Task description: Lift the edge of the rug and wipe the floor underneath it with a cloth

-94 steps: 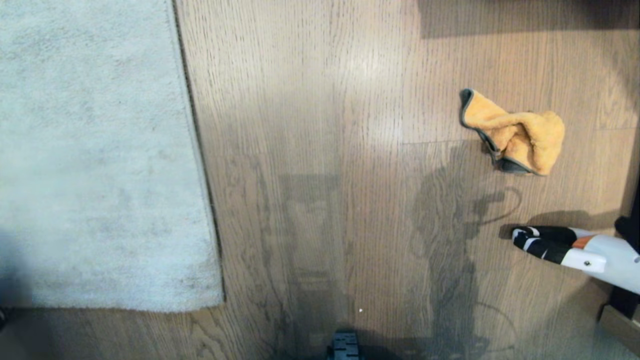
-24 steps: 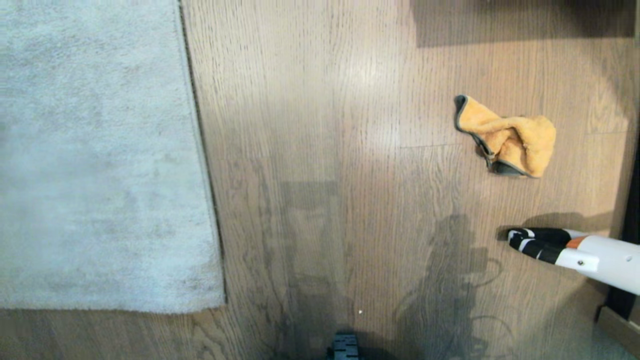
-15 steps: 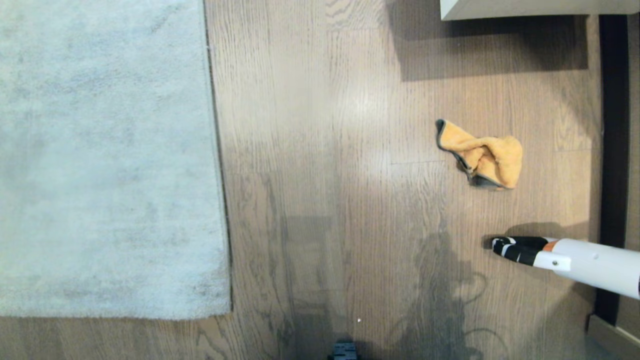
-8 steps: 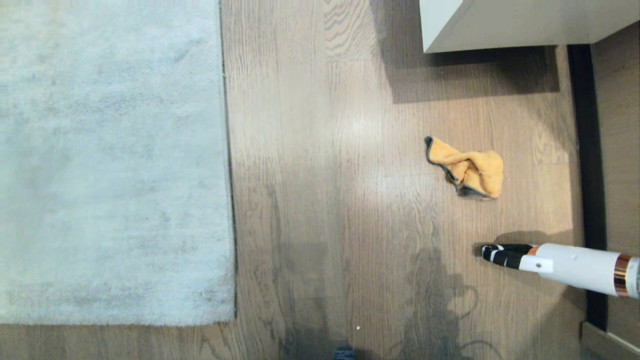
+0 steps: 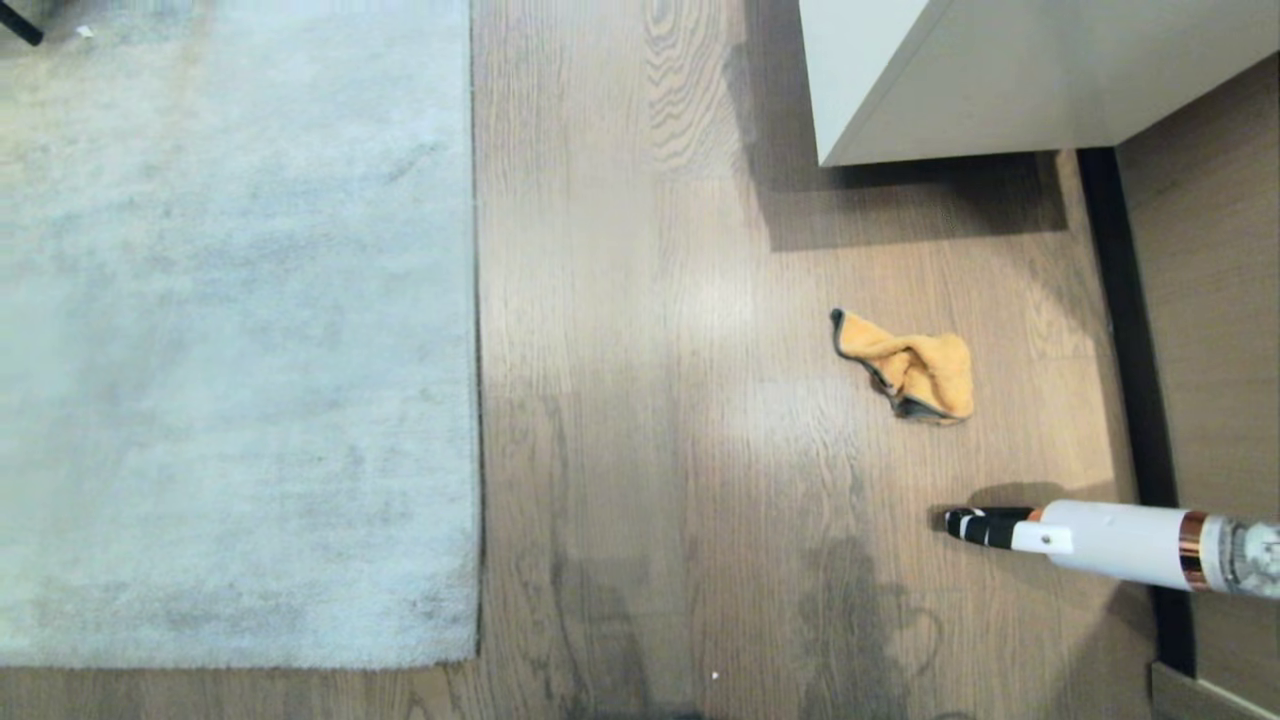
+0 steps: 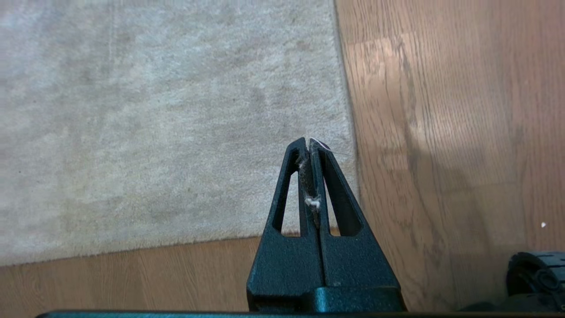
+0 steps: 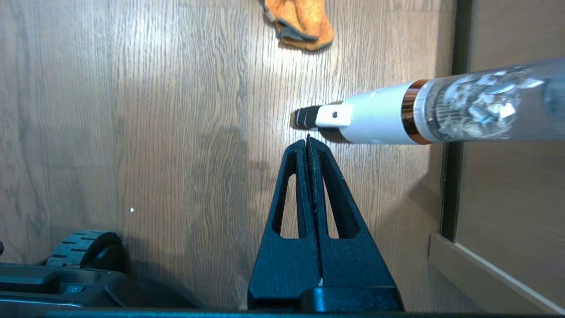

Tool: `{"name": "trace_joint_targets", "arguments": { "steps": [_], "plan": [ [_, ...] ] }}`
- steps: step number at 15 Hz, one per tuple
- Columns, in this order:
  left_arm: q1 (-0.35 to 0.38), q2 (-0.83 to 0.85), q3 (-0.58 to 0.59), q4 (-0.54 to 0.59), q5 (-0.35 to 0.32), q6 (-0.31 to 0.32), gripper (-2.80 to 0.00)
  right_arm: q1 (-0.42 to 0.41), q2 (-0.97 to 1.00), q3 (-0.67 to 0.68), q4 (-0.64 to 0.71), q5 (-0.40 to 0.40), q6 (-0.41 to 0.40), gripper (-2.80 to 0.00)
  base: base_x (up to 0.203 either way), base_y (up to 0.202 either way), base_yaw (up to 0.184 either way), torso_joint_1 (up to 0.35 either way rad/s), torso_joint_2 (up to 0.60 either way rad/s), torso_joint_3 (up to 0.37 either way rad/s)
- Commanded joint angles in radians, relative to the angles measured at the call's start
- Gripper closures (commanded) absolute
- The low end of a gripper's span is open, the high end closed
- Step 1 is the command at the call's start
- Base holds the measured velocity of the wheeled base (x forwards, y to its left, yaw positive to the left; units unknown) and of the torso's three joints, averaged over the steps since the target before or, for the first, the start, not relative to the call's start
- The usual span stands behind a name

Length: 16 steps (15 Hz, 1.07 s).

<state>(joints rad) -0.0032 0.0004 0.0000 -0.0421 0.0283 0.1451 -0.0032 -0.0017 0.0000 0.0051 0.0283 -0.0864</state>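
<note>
Both pincers are hanging closed and empty: left pincer over the rug corner, right pincer above the floor, cloth well apart.

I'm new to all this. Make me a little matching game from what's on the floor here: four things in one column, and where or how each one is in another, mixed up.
Things:
1. rug
2. cloth
3. white cabinet
4. left gripper

Descriptions:
A. crumpled on the bare floor
B. shut, lint between its fingers
C. lying flat, on the robot's left
D. far right corner, casting a shadow

Pairs: 1-C, 2-A, 3-D, 4-B
</note>
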Motion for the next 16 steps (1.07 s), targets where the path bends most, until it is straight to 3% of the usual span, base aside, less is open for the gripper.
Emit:
{"name": "trace_joint_targets", "arguments": {
  "steps": [1, 16],
  "plan": [
    [0.0, 0.0, 0.0, -0.001, -0.003, 0.001, 0.0, 0.0, 0.002, 0.0, -0.001, 0.001, -0.001, 0.0, 0.0, 0.0, 0.0, -0.001, 0.01, 0.203],
    [0.0, 0.0, 0.0, 0.005, -0.041, -0.002, 0.0, 0.0, 0.002, 0.0, -0.001, 0.001, -0.001, 0.0, 0.0, 0.0, 0.0, 0.004, 0.0, 0.203]
  ]
}}
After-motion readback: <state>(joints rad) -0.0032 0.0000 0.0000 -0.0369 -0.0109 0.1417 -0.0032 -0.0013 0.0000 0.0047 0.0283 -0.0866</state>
